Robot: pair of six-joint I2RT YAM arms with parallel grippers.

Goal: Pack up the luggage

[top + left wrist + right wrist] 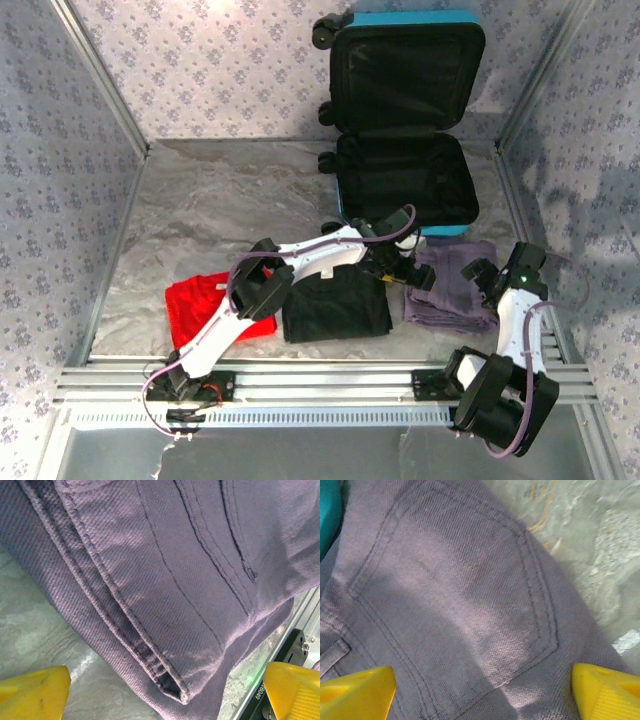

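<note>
We see purple jeans, pocket up, between the wide-spread yellow fingers of our right gripper; the luggage lies ahead-left.

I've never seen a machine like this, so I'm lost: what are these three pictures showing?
Two white robot arms are bolted to a grey marbled table. The wide picture looks down from above; the two close-ups come from cameras on each wrist. An open turquoise hard-shell suitcase sits at the back. In front lie folded purple denim trousers, a folded black garment and a red cloth. The left tool and right tool are both open over the trousers, gripping nothing.
</note>
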